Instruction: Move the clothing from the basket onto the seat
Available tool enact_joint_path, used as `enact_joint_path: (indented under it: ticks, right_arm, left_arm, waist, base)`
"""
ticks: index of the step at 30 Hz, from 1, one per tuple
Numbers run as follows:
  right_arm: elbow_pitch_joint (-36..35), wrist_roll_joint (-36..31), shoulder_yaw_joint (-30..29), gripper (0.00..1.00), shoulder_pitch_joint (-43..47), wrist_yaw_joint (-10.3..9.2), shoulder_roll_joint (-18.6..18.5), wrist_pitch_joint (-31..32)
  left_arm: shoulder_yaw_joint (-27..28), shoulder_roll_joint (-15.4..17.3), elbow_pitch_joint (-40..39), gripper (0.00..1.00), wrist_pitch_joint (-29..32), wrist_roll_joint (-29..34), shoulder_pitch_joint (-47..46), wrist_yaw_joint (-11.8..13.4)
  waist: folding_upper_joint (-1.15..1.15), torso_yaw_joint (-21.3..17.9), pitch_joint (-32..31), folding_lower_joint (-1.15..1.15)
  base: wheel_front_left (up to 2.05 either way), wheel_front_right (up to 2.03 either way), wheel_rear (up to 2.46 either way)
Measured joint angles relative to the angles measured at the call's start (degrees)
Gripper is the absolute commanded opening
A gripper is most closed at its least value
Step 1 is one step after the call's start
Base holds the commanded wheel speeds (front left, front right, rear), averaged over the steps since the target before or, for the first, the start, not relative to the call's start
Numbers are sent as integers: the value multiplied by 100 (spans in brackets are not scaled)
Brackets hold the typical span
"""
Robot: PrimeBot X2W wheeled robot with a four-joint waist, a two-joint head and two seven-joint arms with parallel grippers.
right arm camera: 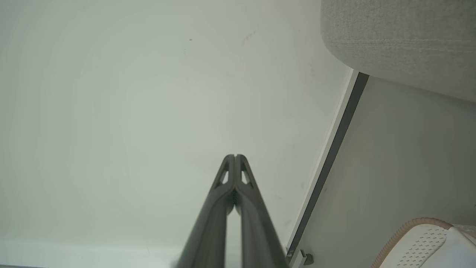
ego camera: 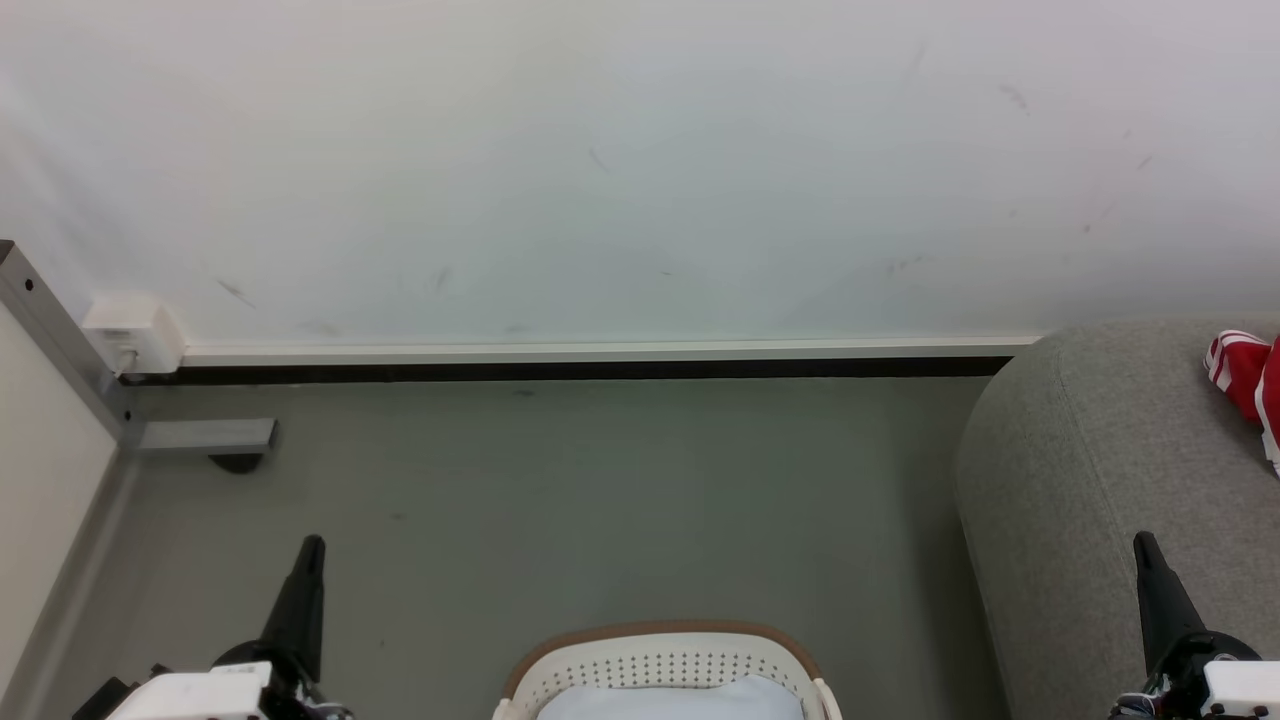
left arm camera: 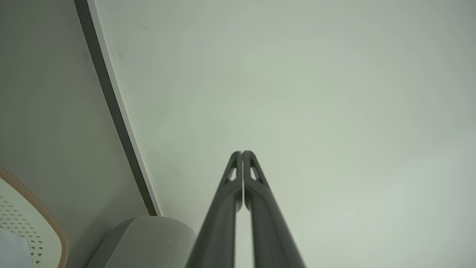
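Red-and-white clothing lies on the grey seat, beyond and right of right gripper | left gripper and right gripper both pinched closed, empty | basket low between them, pale cloth inside

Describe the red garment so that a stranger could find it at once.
Look at the large light-grey seat on the right, by the white wall. On its top, at the picture's right edge, lies a crumpled garment. It is bright red with thin white stripes, unlike the plain pale cloth in the basket on the floor.
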Motion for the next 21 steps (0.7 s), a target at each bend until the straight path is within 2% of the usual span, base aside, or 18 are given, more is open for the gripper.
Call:
enact_joint_path:
  ticks: [21]
  right_arm:
    - [0,0,0,0,-1,-1,-1,0]
  left_arm:
    - [0,0,0,0,0,0,0,-1]
  waist:
    - [0,0,0,0]
  base:
    - [0,0,0]
